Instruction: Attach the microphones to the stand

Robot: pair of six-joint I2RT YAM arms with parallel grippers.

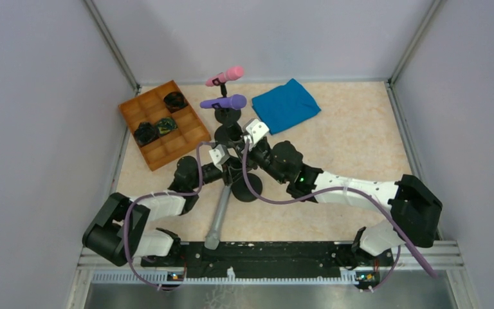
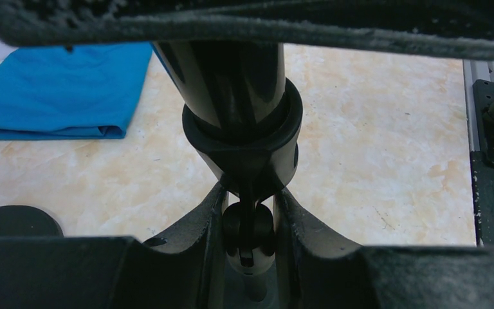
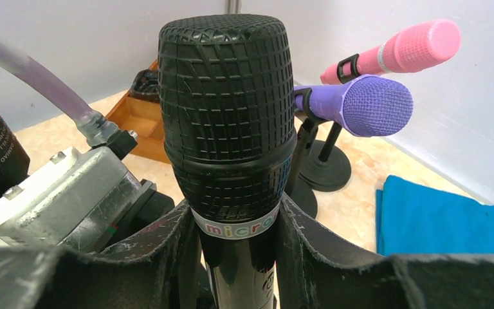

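Top external — fixed high above and behind the near edge of the desk (image 1: 360,148) and tilted steeply down; the whole surface is covered from a distance. Left wrist — mounted on the left end effector (image 2: 247,219) and aimed low across the desk, with the black stand (image 2: 241,148) seen at very close range. Right wrist: mounted on the right end effector (image 3: 238,222) and aimed level toward the far side, the black microphone (image 3: 226,109) filling the centre. The blue cloth (image 2: 58,90) is shared by all three views; the pink microphone (image 3: 411,48) and purple microphone (image 3: 373,103) by top and right wrist.
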